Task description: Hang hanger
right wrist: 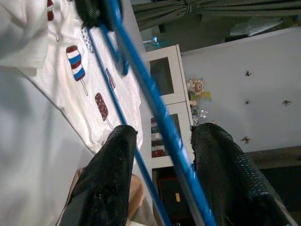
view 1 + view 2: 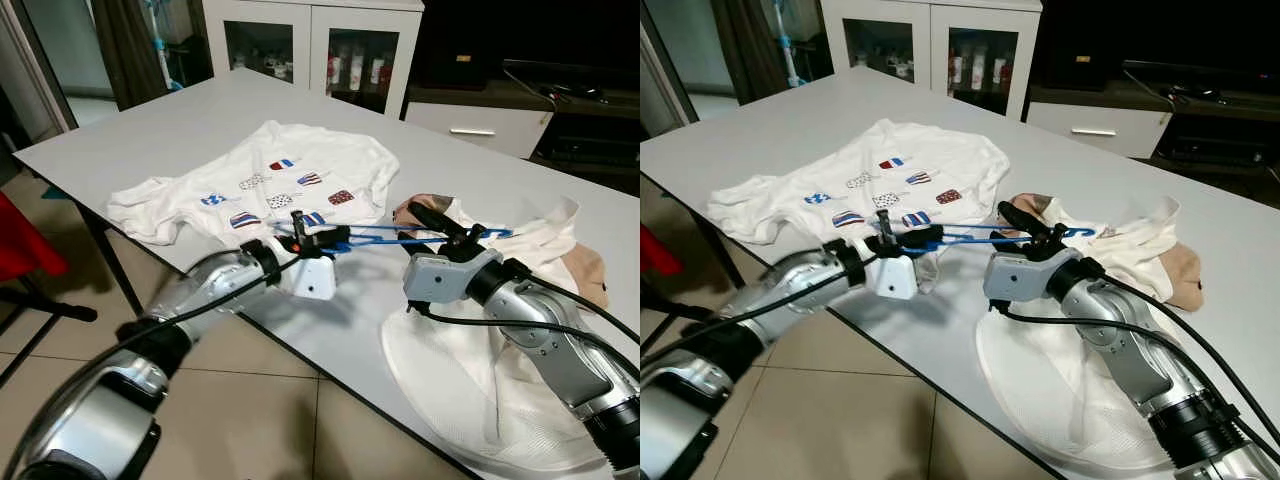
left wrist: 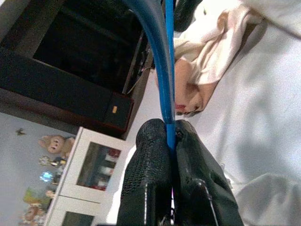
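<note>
Hanger spans between shirt, left, and clothes, right.

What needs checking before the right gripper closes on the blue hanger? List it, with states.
1. Left gripper clamped on blue hanger: ok.
2. Hanger bar between right gripper fingers: ok.
3. Right gripper shut on bar: not ok, open.
4. Hanger lifted off table: ok.
5. Popsicle T-shirt lying flat: ok.
6. Hanger free of the crumpled white garment: cannot tell.
</note>
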You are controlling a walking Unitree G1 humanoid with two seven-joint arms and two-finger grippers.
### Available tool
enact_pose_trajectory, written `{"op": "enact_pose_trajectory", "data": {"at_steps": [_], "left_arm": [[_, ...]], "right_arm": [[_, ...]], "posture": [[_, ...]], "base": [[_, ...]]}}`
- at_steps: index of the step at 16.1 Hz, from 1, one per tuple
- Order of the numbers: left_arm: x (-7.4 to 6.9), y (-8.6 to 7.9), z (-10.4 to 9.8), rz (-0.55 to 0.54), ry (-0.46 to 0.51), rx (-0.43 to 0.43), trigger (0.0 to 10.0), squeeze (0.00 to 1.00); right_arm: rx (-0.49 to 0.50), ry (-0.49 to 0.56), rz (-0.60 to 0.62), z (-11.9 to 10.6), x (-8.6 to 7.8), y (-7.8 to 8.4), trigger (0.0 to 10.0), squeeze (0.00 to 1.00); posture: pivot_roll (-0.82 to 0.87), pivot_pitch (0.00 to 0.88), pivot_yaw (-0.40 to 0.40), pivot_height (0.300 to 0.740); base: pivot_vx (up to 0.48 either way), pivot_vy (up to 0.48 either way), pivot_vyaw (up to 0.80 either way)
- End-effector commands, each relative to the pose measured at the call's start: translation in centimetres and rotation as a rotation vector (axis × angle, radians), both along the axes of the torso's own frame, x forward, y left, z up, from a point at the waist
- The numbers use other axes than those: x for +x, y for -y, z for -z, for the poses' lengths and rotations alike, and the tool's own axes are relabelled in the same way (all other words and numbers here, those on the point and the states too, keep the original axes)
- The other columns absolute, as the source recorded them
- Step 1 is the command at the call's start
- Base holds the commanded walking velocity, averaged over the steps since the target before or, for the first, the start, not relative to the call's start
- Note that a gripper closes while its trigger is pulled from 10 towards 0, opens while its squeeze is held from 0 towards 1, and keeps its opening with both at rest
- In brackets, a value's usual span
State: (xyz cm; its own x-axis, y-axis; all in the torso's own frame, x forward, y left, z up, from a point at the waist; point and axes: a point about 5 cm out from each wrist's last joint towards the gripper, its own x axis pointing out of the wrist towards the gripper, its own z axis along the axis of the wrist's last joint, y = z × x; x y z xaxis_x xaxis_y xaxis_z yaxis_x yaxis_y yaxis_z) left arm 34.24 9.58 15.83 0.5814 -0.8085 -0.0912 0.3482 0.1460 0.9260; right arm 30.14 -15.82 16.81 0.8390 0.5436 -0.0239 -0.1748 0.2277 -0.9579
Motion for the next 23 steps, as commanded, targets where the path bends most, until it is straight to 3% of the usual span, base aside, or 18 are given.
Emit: {"op": "enact_pose_trajectory", "data": {"at_steps": [1, 5, 11, 12, 13, 15, 18, 19, 20, 22, 23], "left_arm": [[0.3, 0.3, -1.7, 0.013, 0.058, -0.008, 10.0, 0.00], [0.7, -0.5, -3.7, 0.011, 0.118, 0.013, 10.0, 0.00], [0.0, 0.5, -3.4, 0.052, 0.111, 0.008, 10.0, 0.00], [0.0, 0.5, -3.3, 0.054, 0.110, 0.009, 10.0, 0.00], [0.0, 0.4, -3.3, 0.054, 0.109, 0.011, 10.0, 0.00], [-0.1, 0.4, -3.2, 0.051, 0.107, 0.018, 10.0, 0.00], [0.0, 0.5, -3.3, 0.049, 0.107, 0.025, 10.0, 0.00], [0.0, 0.4, -3.2, 0.047, 0.106, 0.032, 10.0, 0.00], [0.1, 0.4, -3.2, 0.042, 0.106, 0.040, 10.0, 0.00], [0.2, 0.3, -3.3, 0.035, 0.114, 0.053, 10.0, 0.00], [0.3, 0.3, -3.4, 0.034, 0.117, 0.052, 10.0, 0.00]], "right_arm": [[-0.022, 0.001, 0.001, -0.2, 0.1, 0.2, 10.0, 0.00], [-0.024, 0.039, 0.015, -0.8, 0.7, -0.2, 10.0, 0.00], [-0.041, 0.081, 0.061, -1.3, 1.7, -0.5, 9.8, 0.00], [-0.047, 0.077, 0.055, -1.2, 1.7, -0.6, 9.0, 0.00], [-0.048, 0.076, 0.049, -1.2, 1.6, -0.7, 6.5, 0.00], [-0.054, 0.076, 0.040, -1.1, 1.6, -0.9, 0.0, 0.00], [-0.066, 0.069, 0.040, -0.8, 1.5, -0.9, 0.0, 0.00], [-0.070, 0.072, 0.045, -0.7, 1.5, -0.9, 9.3, 0.00], [-0.072, 0.072, 0.046, -0.7, 1.4, -0.9, 10.0, 0.00], [-0.075, 0.054, 0.040, -0.4, 1.3, -0.8, 0.0, 0.00], [-0.076, 0.053, 0.038, -0.4, 1.3, -0.8, 0.0, 0.00]], "posture": [[0.02, 0.011, -0.025, 0.740], [0.02, 0.010, -0.024, 0.740], [0.03, 0.011, -0.028, 0.740], [0.03, 0.011, -0.028, 0.740], [0.03, 0.011, -0.028, 0.740], [0.03, 0.009, -0.026, 0.740], [0.03, 0.010, -0.021, 0.740], [0.03, 0.009, -0.017, 0.740], [0.03, 0.008, -0.016, 0.740], [0.03, 0.007, -0.013, 0.740], [0.03, 0.007, -0.013, 0.740]], "base": [[0.000, 0.000, 0.00], [0.000, 0.000, 0.00], [0.000, 0.000, 0.00], [0.000, 0.000, 0.00], [0.000, 0.000, 0.00], [0.000, 0.000, 0.00], [0.000, 0.000, 0.00], [0.000, 0.000, 0.00], [0.000, 0.000, 0.00], [0.000, 0.000, 0.00], [0.000, 0.000, 0.00]]}}
